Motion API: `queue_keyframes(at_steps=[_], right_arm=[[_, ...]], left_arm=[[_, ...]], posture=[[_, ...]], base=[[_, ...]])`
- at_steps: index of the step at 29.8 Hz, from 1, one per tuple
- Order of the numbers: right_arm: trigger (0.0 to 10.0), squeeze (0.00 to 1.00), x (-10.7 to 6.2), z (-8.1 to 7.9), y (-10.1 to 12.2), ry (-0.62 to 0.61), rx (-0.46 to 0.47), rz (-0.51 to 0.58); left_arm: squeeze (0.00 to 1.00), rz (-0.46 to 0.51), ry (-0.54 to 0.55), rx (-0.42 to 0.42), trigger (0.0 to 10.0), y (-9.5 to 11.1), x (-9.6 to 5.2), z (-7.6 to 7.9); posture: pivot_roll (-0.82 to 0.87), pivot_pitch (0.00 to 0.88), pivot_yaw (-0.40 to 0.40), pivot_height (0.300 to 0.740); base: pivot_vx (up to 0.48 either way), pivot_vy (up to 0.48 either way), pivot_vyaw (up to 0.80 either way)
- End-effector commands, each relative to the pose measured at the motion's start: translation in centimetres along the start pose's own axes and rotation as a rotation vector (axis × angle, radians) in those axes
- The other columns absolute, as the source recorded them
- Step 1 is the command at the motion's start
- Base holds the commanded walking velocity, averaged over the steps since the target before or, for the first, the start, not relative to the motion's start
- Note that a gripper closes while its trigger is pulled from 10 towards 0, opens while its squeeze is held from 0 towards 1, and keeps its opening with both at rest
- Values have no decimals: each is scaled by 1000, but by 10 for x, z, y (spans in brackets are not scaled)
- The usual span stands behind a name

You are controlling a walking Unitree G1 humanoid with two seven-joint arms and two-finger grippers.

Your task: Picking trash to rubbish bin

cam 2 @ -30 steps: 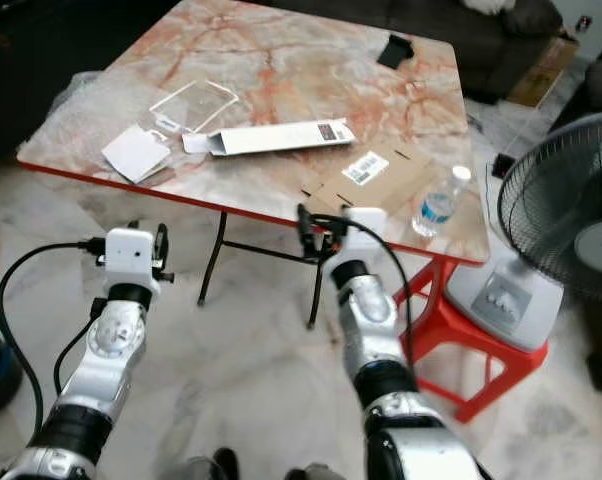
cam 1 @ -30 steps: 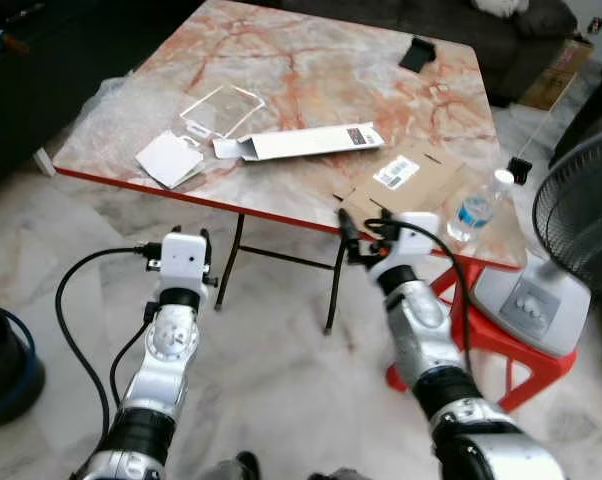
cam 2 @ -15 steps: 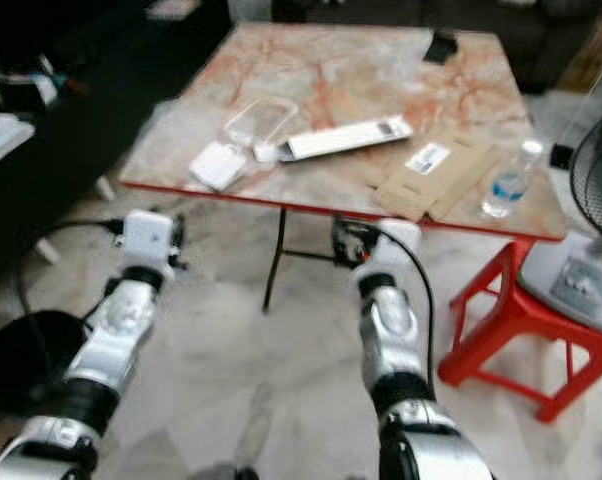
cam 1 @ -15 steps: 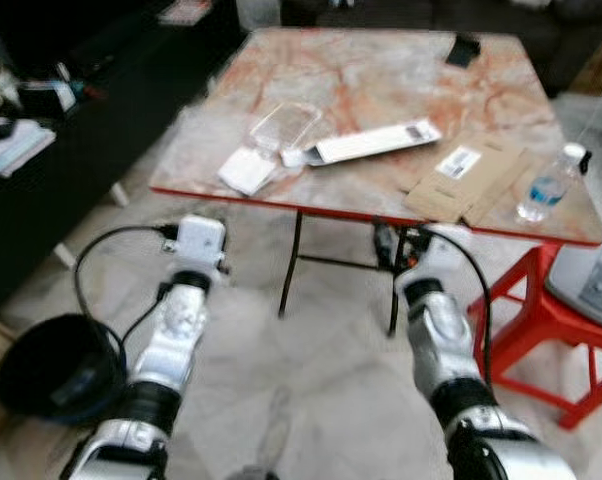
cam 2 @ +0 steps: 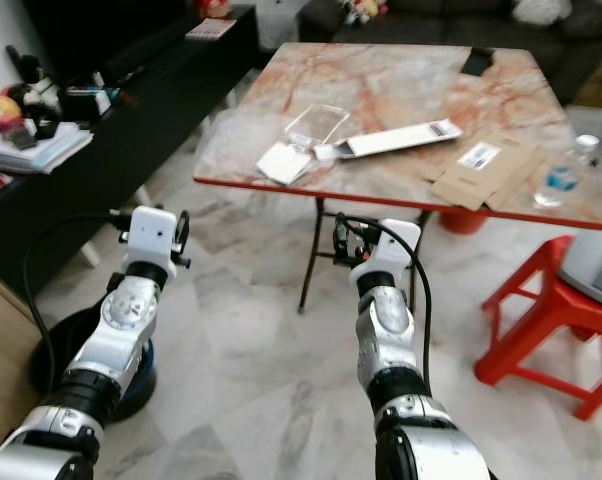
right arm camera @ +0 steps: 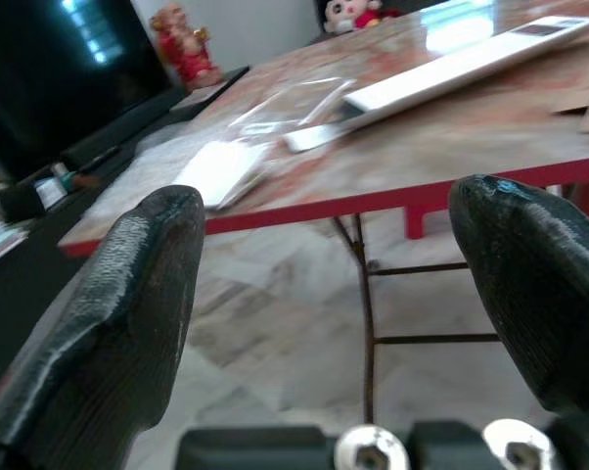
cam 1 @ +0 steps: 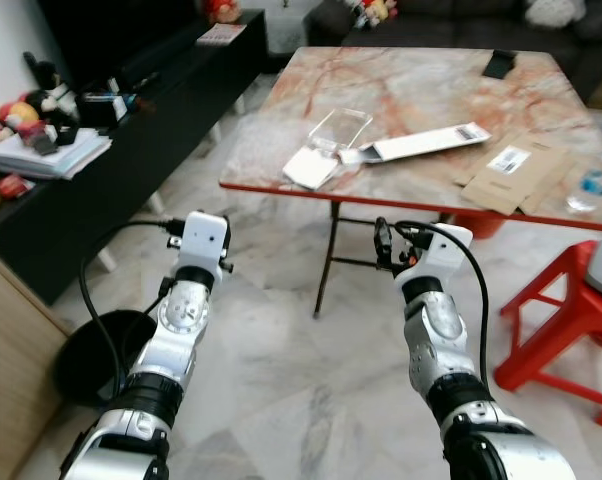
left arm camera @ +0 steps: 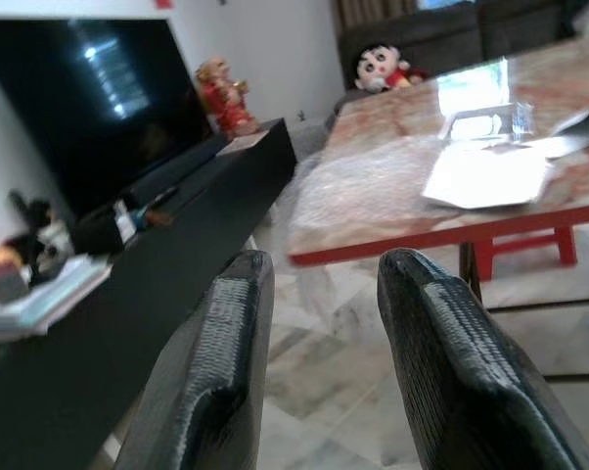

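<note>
Trash lies on the marble table (cam 1: 401, 80): a white card (cam 1: 311, 167), a clear plastic tray (cam 1: 339, 127), a long white box (cam 1: 426, 142), flat cardboard (cam 1: 516, 172) and a water bottle (cam 1: 593, 183) at the right edge. The black rubbish bin (cam 1: 86, 355) stands on the floor at my left, below my left arm (cam 1: 203, 236). My left gripper (left arm camera: 319, 323) is open and holds nothing. My right gripper (cam 1: 389, 242) hangs in front of the table's near edge, higher than its top, open and holding nothing, its fingers (right arm camera: 138, 294) wide apart.
A long black TV cabinet (cam 1: 131, 130) with toys and books runs along the left. A red stool (cam 1: 561, 320) stands under the table's right end. A dark sofa (cam 1: 451, 15) lies beyond the table. A black phone (cam 1: 501, 63) rests on its far side.
The camera has swung left and backed off: the table now sits farther away and to the right, and the cabinet and bin have come into view. Both grippers have turned a little, and the left one is higher.
</note>
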State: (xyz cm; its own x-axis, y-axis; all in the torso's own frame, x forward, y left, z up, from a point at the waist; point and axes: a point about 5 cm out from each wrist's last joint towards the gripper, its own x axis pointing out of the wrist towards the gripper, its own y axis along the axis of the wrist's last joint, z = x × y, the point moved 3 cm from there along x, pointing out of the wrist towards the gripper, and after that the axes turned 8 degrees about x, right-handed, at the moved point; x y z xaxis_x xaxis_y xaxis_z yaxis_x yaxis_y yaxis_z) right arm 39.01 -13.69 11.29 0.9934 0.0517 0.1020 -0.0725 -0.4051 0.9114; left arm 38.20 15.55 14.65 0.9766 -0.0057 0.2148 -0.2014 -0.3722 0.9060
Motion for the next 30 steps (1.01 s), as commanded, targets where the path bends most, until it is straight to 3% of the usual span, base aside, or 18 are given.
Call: queue_keyframes(at_steps=[1,6,17,30], right_arm=[[10000,0,4,-15,0,45,-5,-4],[10000,0,8,-23,3,75,-13,-2],[10000,0,11,-41,5,145,-46,7],[10000,0,10,-44,0,155,-14,-8]], left_arm=[[0,-27,47,-45,10000,-6,-2,-9],[0,-27,69,-59,10000,-6,-5,-10],[0,-26,87,-48,10000,-7,-7,-12],[0,-23,87,-36,10000,-5,-8,-14]], posture=[[75,50,16,740],[81,57,0,740],[96,64,-13,740],[95,65,-9,740]], base=[[0,0,0],[0,0,0],[392,180,88],[418,0,76]])
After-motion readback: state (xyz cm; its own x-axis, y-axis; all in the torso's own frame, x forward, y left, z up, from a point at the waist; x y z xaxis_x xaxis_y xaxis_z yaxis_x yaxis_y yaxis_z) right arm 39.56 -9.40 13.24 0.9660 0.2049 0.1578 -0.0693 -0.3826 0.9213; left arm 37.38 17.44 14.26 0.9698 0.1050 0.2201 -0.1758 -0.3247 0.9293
